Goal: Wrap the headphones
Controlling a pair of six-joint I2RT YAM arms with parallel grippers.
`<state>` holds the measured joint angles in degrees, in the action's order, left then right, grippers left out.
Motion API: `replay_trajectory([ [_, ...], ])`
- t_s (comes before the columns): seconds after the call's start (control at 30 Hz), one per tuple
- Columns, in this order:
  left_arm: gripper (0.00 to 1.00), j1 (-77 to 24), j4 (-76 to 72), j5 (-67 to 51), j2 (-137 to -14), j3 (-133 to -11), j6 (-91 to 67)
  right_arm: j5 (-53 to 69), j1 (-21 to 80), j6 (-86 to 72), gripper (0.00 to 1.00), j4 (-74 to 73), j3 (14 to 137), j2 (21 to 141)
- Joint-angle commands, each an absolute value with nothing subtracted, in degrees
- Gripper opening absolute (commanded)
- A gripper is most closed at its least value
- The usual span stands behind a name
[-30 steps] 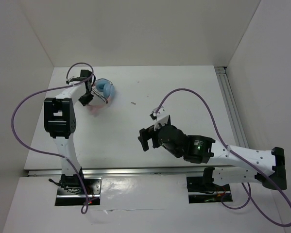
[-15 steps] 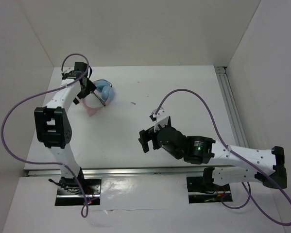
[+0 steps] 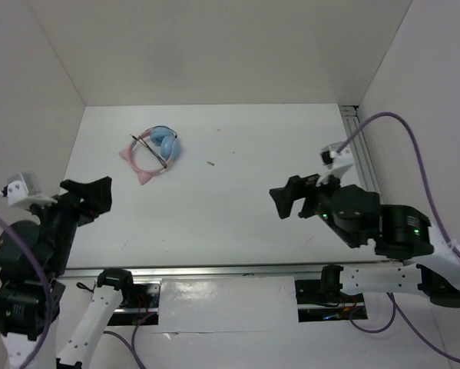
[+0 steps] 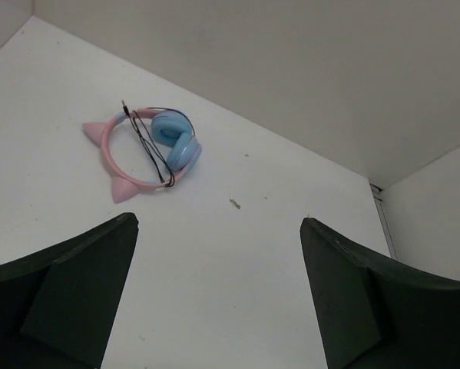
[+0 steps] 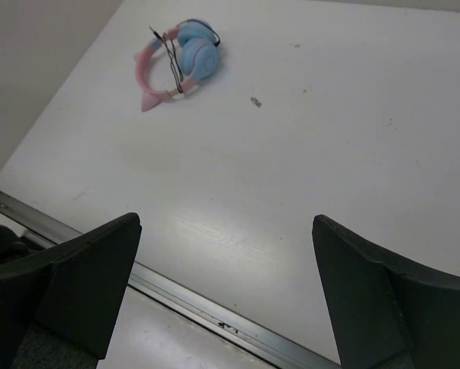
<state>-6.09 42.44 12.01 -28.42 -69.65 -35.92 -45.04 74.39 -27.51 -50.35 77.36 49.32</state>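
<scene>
Your two arms hang over the near edge of the bench (image 3: 237,200), well apart from the headphones (image 3: 154,152), which lie flat in the far left part of it.

Your left tool (image 3: 97,197) sits at the near left corner. Its wrist camera shows the two dark fingers (image 4: 68,284) spread wide with nothing between them, and the headphones (image 4: 149,150) far ahead.

Your right tool (image 3: 279,201) hovers at the right side and points left. It too is spread wide and holds nothing, and the headphones (image 5: 180,65) are small in the far left of its wrist view.

The pink headband lies as a ring, with its two cat ears sticking outward. Both light blue ear cups are tucked together at its right side. The thin black cord (image 4: 147,142) runs in a few strands across the ring from its far edge to its near edge.

A small dark speck (image 3: 210,163) rests on the bench to the right of the headphones, apart from them.
</scene>
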Motion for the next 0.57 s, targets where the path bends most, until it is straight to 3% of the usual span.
replay_trajectory([
  [0.0,1.00,-5.89,48.15,5.28,-24.71,-68.20,-31.64,-45.88,74.88,-29.00,1.00,-58.87,81.04,43.69],
  [0.17,1.00,-5.89,52.11,0.54,-21.88,-71.18,-31.64,-45.18,74.27,-31.90,1.00,-63.63,81.22,38.59],
  [0.53,1.00,-7.99,57.04,2.20,-23.99,-75.76,-28.12,-41.48,67.32,-30.23,1.00,-65.57,78.66,36.83],
])
